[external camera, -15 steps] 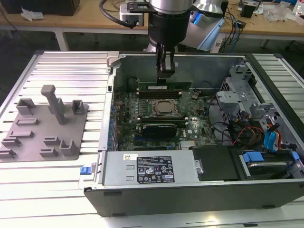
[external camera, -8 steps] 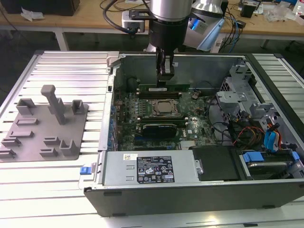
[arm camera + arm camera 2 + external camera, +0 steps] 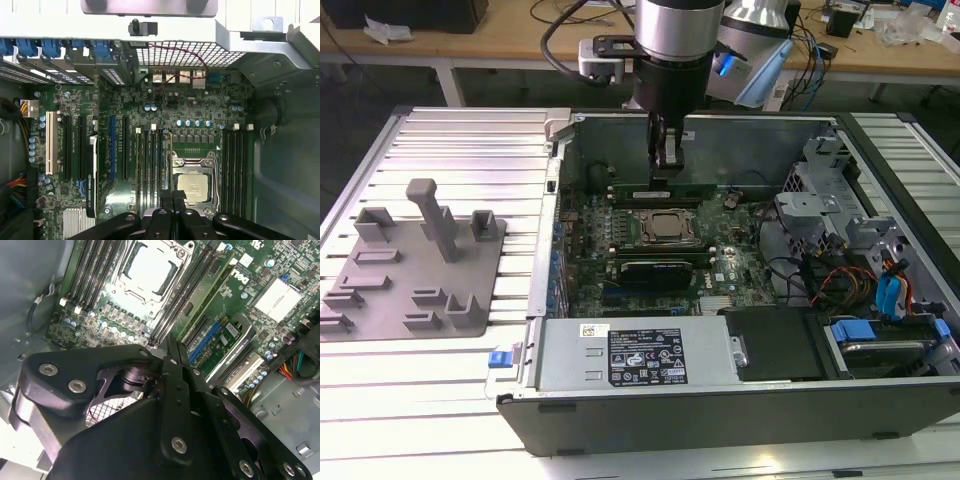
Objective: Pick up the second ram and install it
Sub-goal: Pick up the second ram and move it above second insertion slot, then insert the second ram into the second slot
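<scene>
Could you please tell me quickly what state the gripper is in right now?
Gripper: jaws closed with the green ram stick held between them.

Look at your second ram [image 3: 665, 190]: a long, thin green stick with a white sticker. It stands on its long edge, level, right beside the big square chip [image 3: 667, 228]. The gripper [image 3: 667, 174] pinches its middle from above.
</scene>
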Tool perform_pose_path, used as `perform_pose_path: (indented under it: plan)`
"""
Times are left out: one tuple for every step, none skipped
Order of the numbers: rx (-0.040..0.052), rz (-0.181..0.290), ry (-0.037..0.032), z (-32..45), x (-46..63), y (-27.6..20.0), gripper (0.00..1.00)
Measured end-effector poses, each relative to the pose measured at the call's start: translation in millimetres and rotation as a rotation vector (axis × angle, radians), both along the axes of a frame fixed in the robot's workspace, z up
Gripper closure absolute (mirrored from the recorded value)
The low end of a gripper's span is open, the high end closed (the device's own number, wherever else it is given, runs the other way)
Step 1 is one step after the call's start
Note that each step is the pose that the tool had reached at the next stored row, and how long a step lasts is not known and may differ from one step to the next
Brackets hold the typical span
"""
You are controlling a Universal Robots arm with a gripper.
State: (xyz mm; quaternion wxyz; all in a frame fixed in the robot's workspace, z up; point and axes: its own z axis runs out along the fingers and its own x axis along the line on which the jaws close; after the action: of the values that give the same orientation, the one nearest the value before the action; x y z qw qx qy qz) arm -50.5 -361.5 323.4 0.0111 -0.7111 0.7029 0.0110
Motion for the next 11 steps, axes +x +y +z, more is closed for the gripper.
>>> perform_pose_path:
  plan:
    - [0.0000, 0.000, 0.0000, -0.2, 0.0, 0.1, 0.91]
    - [-0.0001, 0.000, 0.0001, -0.2, 0.0, 0.1, 0.91]
    - [0.0000, 0.000, 0.0001, -0.3, 0.0, 0.1, 0.91]
    - [0.0000, 0.000, 0.0000, -0.4, 0.0, 0.1, 0.91]
    - [0.0000, 0.000, 0.0000, -0.5, 0.0, 0.1, 0.91]
    - [0.0000, 0.000, 0.0000, -0.6, 0.0, 0.1, 0.91]
    - [0.0000, 0.000, 0.0000, -0.6, 0.0, 0.1, 0.91]
    - [0.0000, 0.000, 0.0000, -0.6, 0.0, 0.1, 0.91]
    - [0.0000, 0.000, 0.0000, -0.7, 0.0, 0.1, 0.91]
    - [0.0000, 0.000, 0.0000, -0.7, 0.0, 0.1, 0.91]
    - [0.0000, 0.000, 0.0000, -0.7, 0.0, 0.1, 0.91]
